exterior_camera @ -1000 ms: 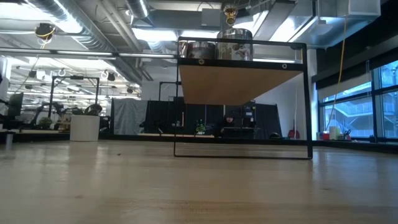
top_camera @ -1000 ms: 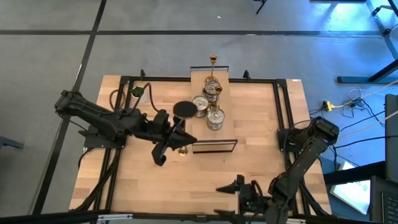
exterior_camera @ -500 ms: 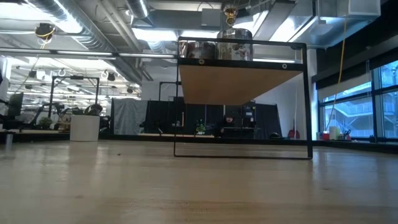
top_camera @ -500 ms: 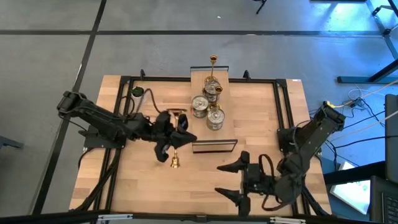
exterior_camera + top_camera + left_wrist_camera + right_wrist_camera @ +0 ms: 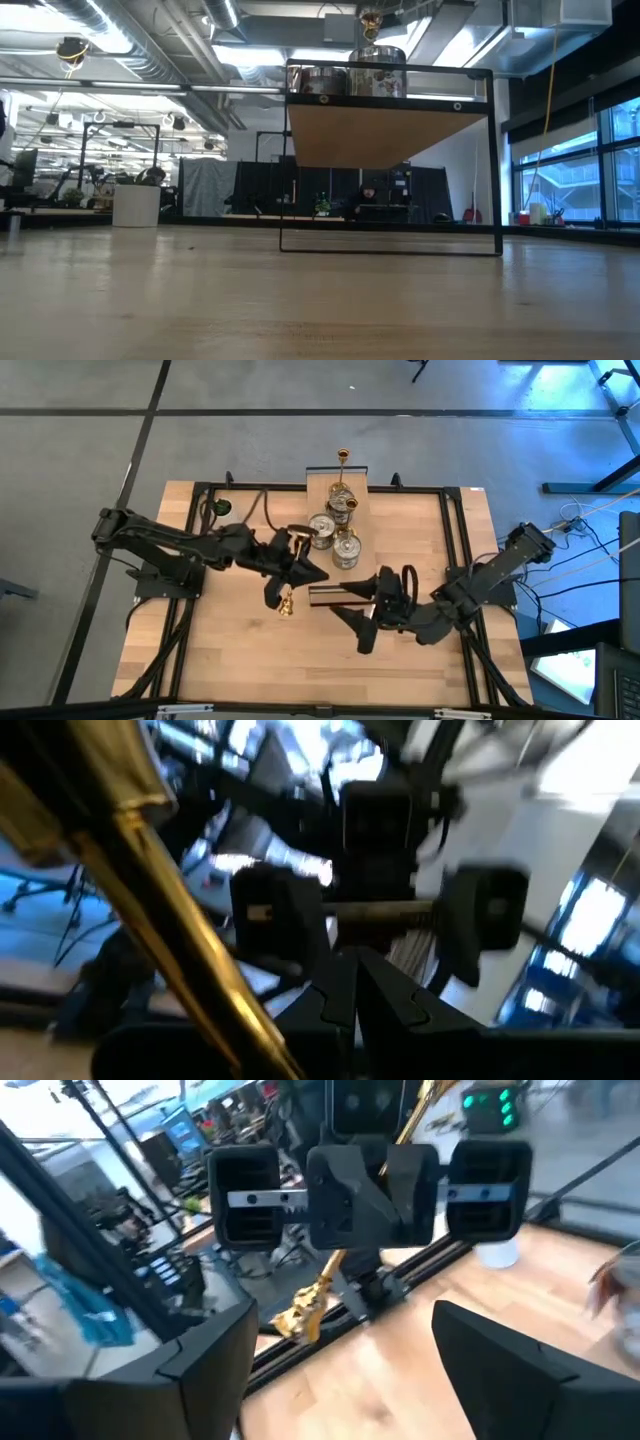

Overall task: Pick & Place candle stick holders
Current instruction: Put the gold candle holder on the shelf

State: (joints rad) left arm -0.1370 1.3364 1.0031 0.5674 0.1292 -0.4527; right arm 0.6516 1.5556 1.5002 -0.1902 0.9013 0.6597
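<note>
Brass candle stick holder [image 5: 289,572] hangs tilted in left claw [image 5: 292,568].

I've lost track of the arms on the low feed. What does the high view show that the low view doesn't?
Only the high view shows both arms: the left hand holding a brass candle stick holder aloft beside the raised shelf, and the open right hand facing it.

Only the low view shows the room's ceiling.

Both show the shelf and the candle stick holders on the shelf.
</note>
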